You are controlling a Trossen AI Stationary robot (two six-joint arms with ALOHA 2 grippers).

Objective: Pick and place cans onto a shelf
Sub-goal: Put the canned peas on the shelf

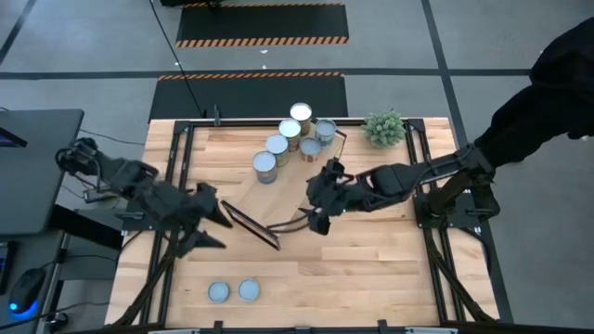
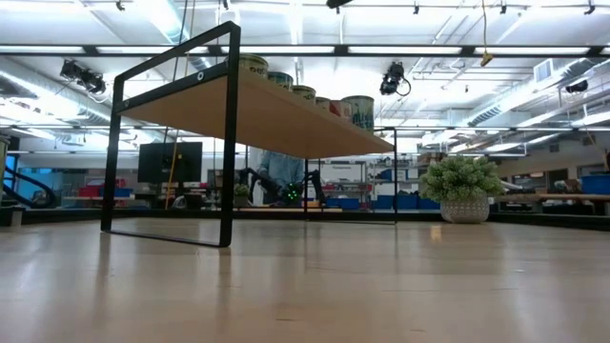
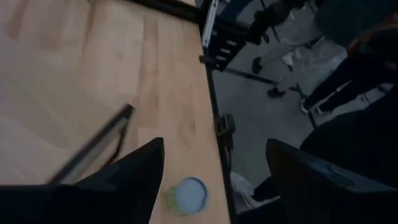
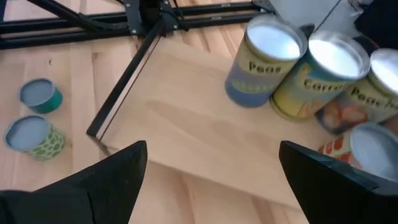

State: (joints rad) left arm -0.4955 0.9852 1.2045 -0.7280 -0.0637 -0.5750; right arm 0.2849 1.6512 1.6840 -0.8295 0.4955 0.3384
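Note:
Several cans [image 1: 290, 137] stand upright in a cluster on the far end of the shelf [image 1: 278, 199], a light-wood board on black frame legs that lies slantwise on the table. They also show in the right wrist view [image 4: 311, 68] and the low view [image 2: 305, 92]. Two more cans [image 1: 234, 290] stand on the table near its front edge. My left gripper [image 1: 215, 225] is open and empty by the shelf's near end, above the table; one table can [image 3: 186, 196] shows between its fingers. My right gripper [image 1: 314, 204] is open and empty over the shelf board [image 4: 205, 130], near the cluster.
A small potted plant [image 1: 384, 127] stands at the table's far right. The shelf's black end frame [image 1: 251, 225] lies between my two grippers. The table's edge with black rails [image 3: 214, 93] is close to the two loose cans. A person in dark clothes [image 1: 548, 83] stands at the right.

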